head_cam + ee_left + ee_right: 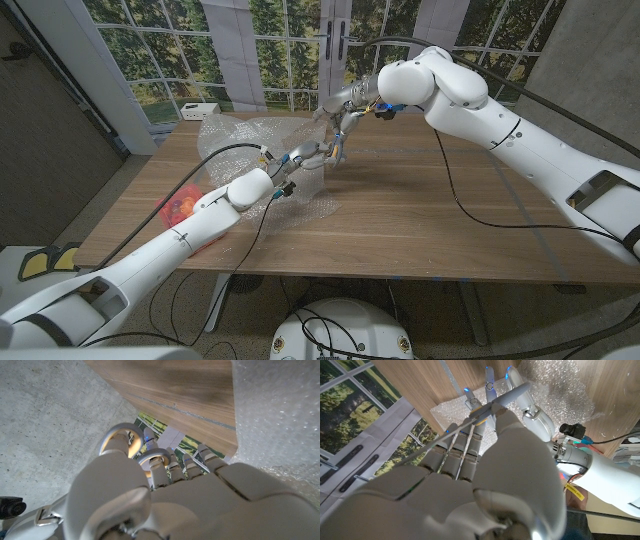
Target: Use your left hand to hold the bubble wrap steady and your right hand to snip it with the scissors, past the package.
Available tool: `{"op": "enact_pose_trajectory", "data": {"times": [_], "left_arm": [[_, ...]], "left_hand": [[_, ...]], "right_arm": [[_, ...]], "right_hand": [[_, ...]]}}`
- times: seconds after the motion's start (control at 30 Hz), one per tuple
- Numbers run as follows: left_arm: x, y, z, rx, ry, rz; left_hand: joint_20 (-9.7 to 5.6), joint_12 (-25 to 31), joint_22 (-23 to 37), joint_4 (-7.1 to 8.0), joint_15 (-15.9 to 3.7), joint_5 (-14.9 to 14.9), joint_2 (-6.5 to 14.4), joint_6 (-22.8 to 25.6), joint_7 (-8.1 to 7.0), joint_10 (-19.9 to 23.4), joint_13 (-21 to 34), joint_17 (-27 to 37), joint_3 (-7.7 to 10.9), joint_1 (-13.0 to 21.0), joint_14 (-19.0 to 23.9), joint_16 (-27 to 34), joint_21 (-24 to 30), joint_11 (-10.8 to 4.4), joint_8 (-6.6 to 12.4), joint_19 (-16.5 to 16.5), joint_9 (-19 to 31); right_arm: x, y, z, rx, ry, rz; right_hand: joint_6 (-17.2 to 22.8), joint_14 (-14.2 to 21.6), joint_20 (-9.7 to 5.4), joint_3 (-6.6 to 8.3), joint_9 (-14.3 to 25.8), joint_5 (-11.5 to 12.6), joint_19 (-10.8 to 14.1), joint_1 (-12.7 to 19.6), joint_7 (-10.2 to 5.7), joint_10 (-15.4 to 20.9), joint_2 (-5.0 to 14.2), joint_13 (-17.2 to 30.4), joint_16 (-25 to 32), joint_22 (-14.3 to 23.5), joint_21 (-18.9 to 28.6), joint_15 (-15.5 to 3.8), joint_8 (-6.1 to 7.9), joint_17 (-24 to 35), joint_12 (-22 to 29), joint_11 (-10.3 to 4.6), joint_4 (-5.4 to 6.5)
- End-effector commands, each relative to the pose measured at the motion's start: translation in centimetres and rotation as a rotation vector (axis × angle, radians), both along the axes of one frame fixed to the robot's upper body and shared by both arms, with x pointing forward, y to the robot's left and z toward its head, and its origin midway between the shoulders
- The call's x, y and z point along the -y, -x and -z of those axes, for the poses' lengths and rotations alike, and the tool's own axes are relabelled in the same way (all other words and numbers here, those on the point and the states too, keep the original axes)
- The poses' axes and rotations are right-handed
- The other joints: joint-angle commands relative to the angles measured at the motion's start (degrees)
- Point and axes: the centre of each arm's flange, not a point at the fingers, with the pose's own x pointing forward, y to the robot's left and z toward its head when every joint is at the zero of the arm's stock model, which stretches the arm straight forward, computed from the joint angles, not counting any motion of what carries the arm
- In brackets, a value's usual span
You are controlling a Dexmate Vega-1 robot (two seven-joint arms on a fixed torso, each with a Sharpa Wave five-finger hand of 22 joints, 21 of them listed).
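Clear bubble wrap (236, 136) lies crumpled over the table's left half, with a sheet of it (300, 200) reaching toward the front. A red-orange package (180, 207) shows through the wrap near the left edge. My left hand (296, 160) holds scissors by their handle loops at mid table; the wrap (280, 410) spreads beside it in the left wrist view. My right hand (345, 112) hangs just above and behind it, holding the scissors (337, 142), whose blades point up, away from the wrap. The thin blades (492, 407) run across my right fingers away from the left hand (535, 415) and the wrap (560, 390).
A white box (198, 110) stands at the table's back left corner. Bare wood (450, 210) covers the table's right half. A black cable (450, 190) droops from my right arm across the table. Windows stand behind.
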Motion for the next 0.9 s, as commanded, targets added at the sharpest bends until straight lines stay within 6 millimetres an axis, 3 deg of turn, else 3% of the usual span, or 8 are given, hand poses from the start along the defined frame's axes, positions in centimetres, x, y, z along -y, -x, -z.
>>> {"op": "enact_pose_trajectory", "data": {"times": [0.03, 0.23, 0.37, 0.47, 0.53, 0.63, 0.77, 0.9], "left_arm": [[0.4, 0.2, 0.1, 0.008, 0.008, 0.012], [0.7, 0.2, 0.2, 0.012, 0.026, 0.033], [0.9, 0.2, 0.2, 0.012, 0.024, 0.035], [1.0, 0.2, 0.1, 0.022, 0.022, 0.02], [1.1, 0.1, -0.1, 0.026, 0.014, 0.017], [1.1, 0.2, -0.2, 0.033, 0.027, 0.01], [1.0, 0.1, -0.1, 0.03, 0.052, 0.0], [1.1, 0.1, 0.0, 0.03, 0.071, -0.001]], "left_hand": [[0.0, 0.6, 0.2, 0.2, -1.57, -0.2, 0.2, 0.8, 0.17, 1.4, 0.2, 0.1, 0.05, 0.4, 1.4, 0.3, 0.2, -0.33, 0.41, 0.8, 0.2], [-1.14, 1.4, 0.2, -0.06, -3.66, -0.5, 0.0, 2.1, -0.25, 3.7, 0.4, 0.2, -0.02, 0.8, 4.3, 0.9, 0.5, -1.54, 0.71, 1.9, 0.2], [-0.68, 1.8, 0.3, 0.01, -4.5, -0.5, 0.1, 2.4, -0.2, 4.4, 0.9, 0.3, -0.09, 0.8, 6.6, 1.4, 0.6, -2.52, 0.72, 2.7, 0.3], [-0.59, 4.1, 0.5, 0.27, -6.01, -0.5, 1.5, 3.6, 0.52, 9.1, 2.2, 0.9, 0.37, 1.0, 11.7, 2.8, 1.4, -4.22, 0.89, 5.9, 0.4], [-0.99, 8.0, 0.6, 0.1, -8.5, -0.6, 2.7, 8.9, 1.43, 18.4, 4.5, 1.8, 1.2, 1.2, 20.9, 5.7, 2.3, -5.39, 2.64, 10.5, 0.4], [-1.31, 8.9, 0.7, -0.61, -9.73, -0.4, 3.9, 11.7, 1.25, 21.1, 5.6, 2.3, 2.5, 3.0, 26.0, 7.6, 3.2, -6.28, 3.44, 14.0, 0.5], [-3.55, 10.6, 1.1, -1.7, -11.19, 0.0, 4.8, 15.2, 0.32, 26.9, 7.4, 4.2, 4.67, 9.8, 34.4, 12.1, 4.9, -6.43, 6.02, 19.7, 2.6], [-5.62, 11.0, 1.5, -1.1, -11.24, -0.5, 5.5, 14.3, 0.48, 28.6, 8.5, 5.9, 4.92, 11.7, 38.4, 14.7, 7.0, -5.45, 7.08, 24.3, 4.3]], "right_arm": [[-0.1, 0.0, 0.1, 0.002, -0.026, -0.024], [0.0, -0.2, 0.1, -0.003, -0.032, -0.024], [0.1, -0.2, 0.1, -0.002, -0.041, -0.024], [0.2, 0.0, -0.1, 0.006, -0.049, -0.027], [0.3, 0.0, -0.2, 0.008, -0.054, -0.021], [0.5, -0.1, -0.4, 0.018, -0.057, -0.011], [0.8, -0.2, -0.5, 0.026, -0.062, -0.001], [1.1, -0.3, -0.6, 0.03, -0.068, 0.005]], "right_hand": [[0.6, 0.5, 0.52, 0.35, 0.1, 0.3, -0.1, -0.2, 0.17, 6.6, 0.28, 3.9, 0.0, 0.2, -0.2, -9.66, 0.08, 0.2, 3.1, -6.29, -0.12], [0.8, 0.5, 0.5, 0.34, 0.1, 0.3, -0.1, -0.1, 0.12, 6.7, 0.22, 3.8, -0.1, 0.1, -0.2, -9.66, 0.08, 0.2, 3.2, -6.31, -0.15], [1.0, 0.5, 0.46, 0.37, 0.1, 0.4, -0.1, 0.0, 0.04, 6.6, 0.26, 3.8, -0.2, 0.1, -0.2, -9.65, 0.11, 0.2, 3.2, -6.31, -0.14], [1.1, 0.5, 0.46, 0.38, 0.1, 0.4, -0.1, 0.0, 0.02, 6.7, 0.26, 3.8, -0.2, 0.1, -0.2, -9.64, 0.13, 0.3, 3.2, -6.27, -0.14], [1.2, 0.5, 0.44, 0.37, 0.1, 0.4, -0.1, 0.0, -0.07, 6.6, 0.25, 3.8, -0.2, 0.1, -0.2, -9.63, 0.14, 0.3, 3.2, -6.33, -0.13], [1.3, 0.6, 0.42, 0.35, 0.1, 0.3, -0.1, 0.0, -0.16, 6.6, 0.27, 3.8, -0.2, 0.1, -0.2, -9.61, 0.14, 0.3, 3.2, -6.39, -0.09], [1.3, 0.6, 0.44, 0.3, 0.1, 0.3, -0.1, -0.1, -0.16, 6.3, 0.3, 3.9, -0.3, 0.1, -0.2, -9.5, 0.06, 0.4, 3.3, -6.63, 0.01], [1.4, 0.6, 0.43, 0.28, 0.1, 0.3, -0.1, -0.1, -0.3, 6.3, 0.35, 3.9, -0.3, 0.1, -0.2, -9.51, 0.08, 0.5, 3.3, -6.53, 0.09]]}}
